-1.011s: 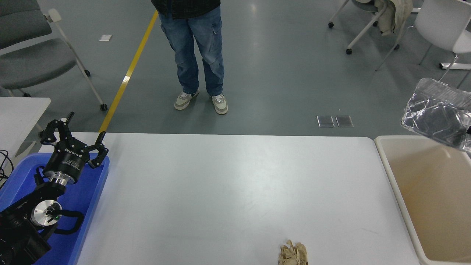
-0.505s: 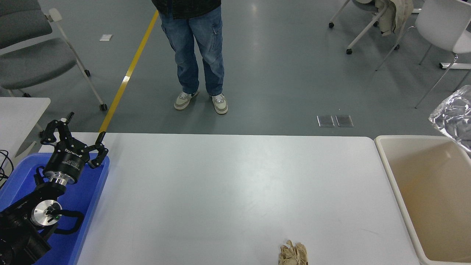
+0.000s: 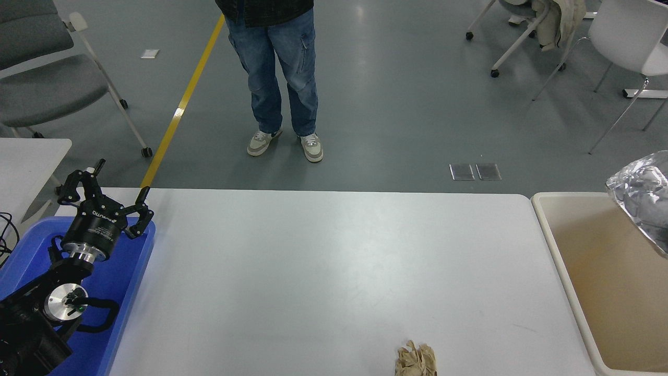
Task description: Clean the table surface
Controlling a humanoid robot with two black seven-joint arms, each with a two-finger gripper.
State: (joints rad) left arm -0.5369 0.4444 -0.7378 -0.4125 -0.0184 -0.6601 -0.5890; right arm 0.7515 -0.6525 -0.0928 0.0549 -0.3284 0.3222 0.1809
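The left gripper (image 3: 107, 196), black with a pale brand word printed on its round body that is too small to read, is parked at the lower left above a blue plastic tray (image 3: 122, 282), its fingers spread apart and holding nothing. The right gripper is out of view.

A crumpled silvery foil bag (image 3: 643, 201) shows at the right edge over a beige plastic bin (image 3: 561, 266); what holds it cannot be seen. A crumpled brown paper ball (image 3: 416, 360) lies at the near edge of the wide matte white-grey table surface (image 3: 323, 271), which fills the picture's middle.

A person in blue jeans and pale sneakers (image 3: 282, 78) stands beyond it on the grey floor, beside a yellow floor line (image 3: 182, 104). Wheeled chairs stand at both far corners.
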